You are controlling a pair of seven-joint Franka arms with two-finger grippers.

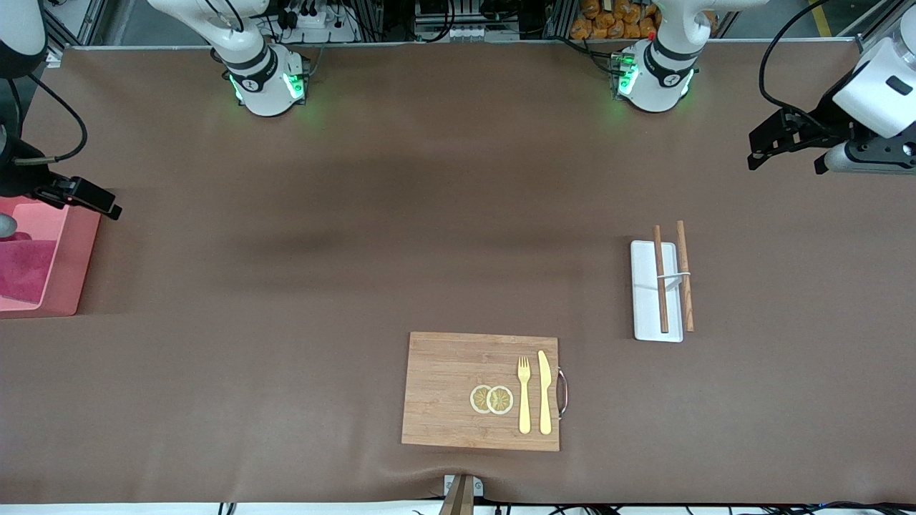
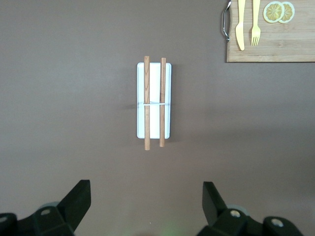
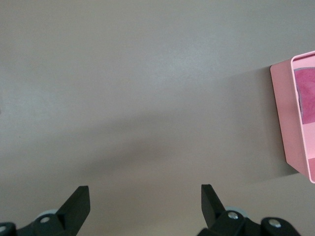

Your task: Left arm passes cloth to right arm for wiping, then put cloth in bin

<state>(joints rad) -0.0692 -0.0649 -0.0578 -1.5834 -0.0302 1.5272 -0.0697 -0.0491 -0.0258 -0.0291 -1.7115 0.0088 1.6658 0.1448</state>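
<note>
The crimson cloth (image 1: 25, 270) lies inside the pink bin (image 1: 71, 275) at the right arm's end of the table. It also shows in the right wrist view (image 3: 306, 93), inside the bin's wall (image 3: 284, 118). My right gripper (image 1: 100, 202) hangs open and empty over the table, just beside the bin's corner; in its wrist view the gripper (image 3: 145, 204) has only bare table between its fingers. My left gripper (image 1: 760, 146) is open and empty, held high over the left arm's end of the table. In its wrist view the gripper (image 2: 146, 201) has nothing between its fingers.
A small white tray (image 1: 655, 315) with two wooden chopsticks (image 1: 660, 279) lies toward the left arm's end; it also shows in the left wrist view (image 2: 153, 78). A wooden board (image 1: 451, 386) with a yellow fork, knife and lemon slices lies near the front camera.
</note>
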